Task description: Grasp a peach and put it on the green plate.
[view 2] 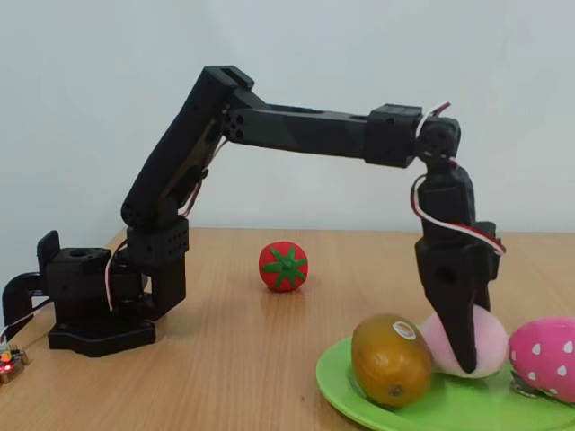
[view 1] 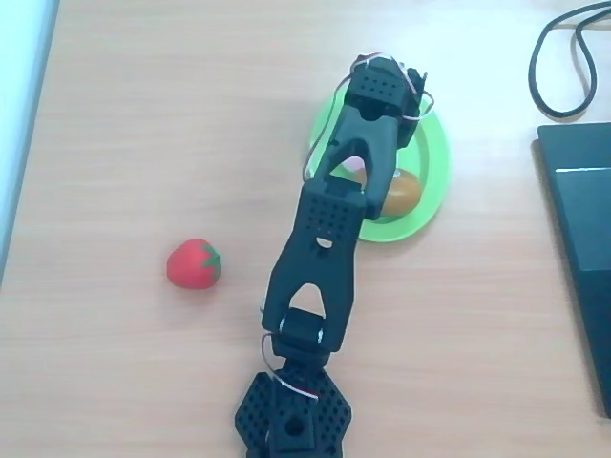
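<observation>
- Presently, the gripper (view 2: 463,355) is being held pointing down over the green plate (view 2: 359,400) in the fixed view, with its dark fingers (view 2: 458,314) lying against the front of the peach (view 2: 490,346).
- Whether the peach is being clamped or merely touched cannot be told: one finger is being shown in front of the fruit, and the other is being hidden.
- The peach is being seen as a pale pink round shape just behind the fingertips, resting on the plate; in the overhead view only a small pale patch (view 1: 351,173) is being glimpsed through the arm's frame.
- A brown-green oval fruit (view 2: 391,359) with a small sticker is being shown just to the left of the fingers in the fixed view, on the same plate, close to the peach.
- A bright pink white-speckled fruit (view 2: 546,355) is being shown just to the right of the fingers, touching or nearly touching the peach.
- A red strawberry (view 2: 284,266) with green leaves is being shown well to the left of the fingers and farther back, on the wooden table (view 2: 234,359), apart from the plate.
- From overhead, the plate's rim (view 1: 439,153) is being partly covered by the black arm (view 1: 329,229).
</observation>
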Available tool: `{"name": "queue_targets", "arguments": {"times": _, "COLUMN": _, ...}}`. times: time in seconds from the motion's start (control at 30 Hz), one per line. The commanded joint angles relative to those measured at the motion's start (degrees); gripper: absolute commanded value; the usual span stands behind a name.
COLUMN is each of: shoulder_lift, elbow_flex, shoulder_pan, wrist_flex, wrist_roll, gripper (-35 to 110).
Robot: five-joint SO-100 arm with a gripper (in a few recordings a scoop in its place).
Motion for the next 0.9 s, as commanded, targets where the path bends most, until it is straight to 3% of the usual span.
{"name": "queue_targets", "arguments": {"times": 0.0, "shoulder_lift": 0.18, "elbow_flex": -1.32, "shoulder_pan": 0.97, "wrist_flex": 0.26, "wrist_roll": -1.41, "gripper": 28}}
{"name": "queue_targets", "arguments": {"times": 0.33, "shoulder_lift": -0.97, "elbow_flex": -1.41, "shoulder_pan": 0.79, "wrist_flex": 0.26, "wrist_roll": -0.53, "gripper": 31}}
{"name": "queue_targets", "arguments": {"times": 0.87, "shoulder_lift": 2.02, "elbow_flex": -1.32, "shoulder_pan": 0.88, "wrist_flex": 3.69, "wrist_roll": -0.26, "gripper": 52}}
